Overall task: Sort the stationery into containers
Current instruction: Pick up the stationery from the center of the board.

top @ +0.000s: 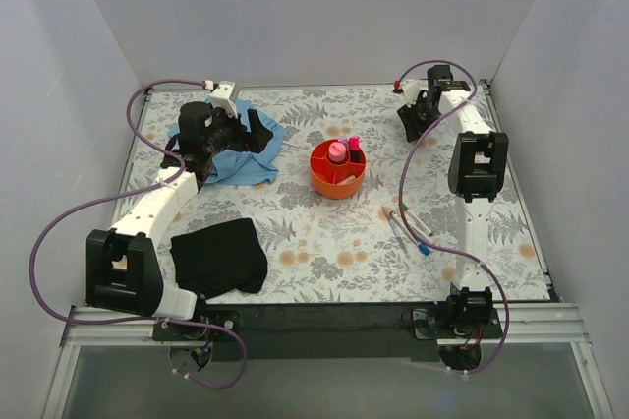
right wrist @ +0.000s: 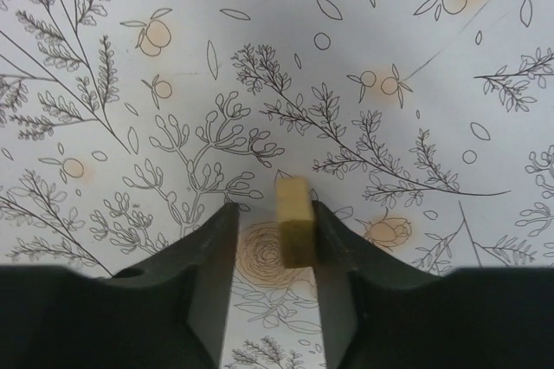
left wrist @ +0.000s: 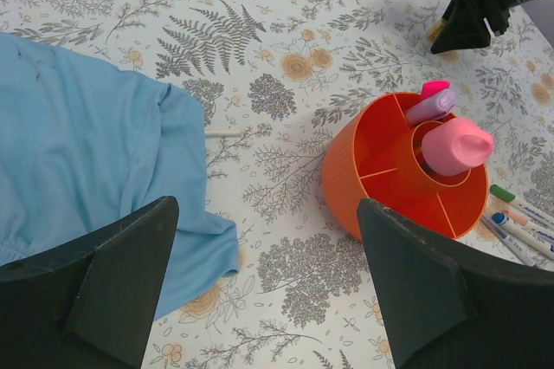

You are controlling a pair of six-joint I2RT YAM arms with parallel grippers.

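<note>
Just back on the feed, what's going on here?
The right gripper, at the far right corner, straddles a small tan block, a gap showing on one side. The left gripper hangs open over the edge of the blue cloth, empty. The orange bowl holds a pink bottle, pink highlighter and lilac stick; markers lie loose beside the right arm.

Left arm (top: 157, 205): white tubular links, boxy black joint housings, black base block.
Left cable (top: 32, 262): purple, thin, in long loose loops.
Right arm (top: 470, 217): same white links, black housings and black base.
Right cable (top: 404, 175): purple, thin, looping.
Left claw (left wrist: 266, 213): two matte black wedge-shaped fingers.
Right claw (right wrist: 275, 213): two black fingers, inner faces paler grey.
</note>
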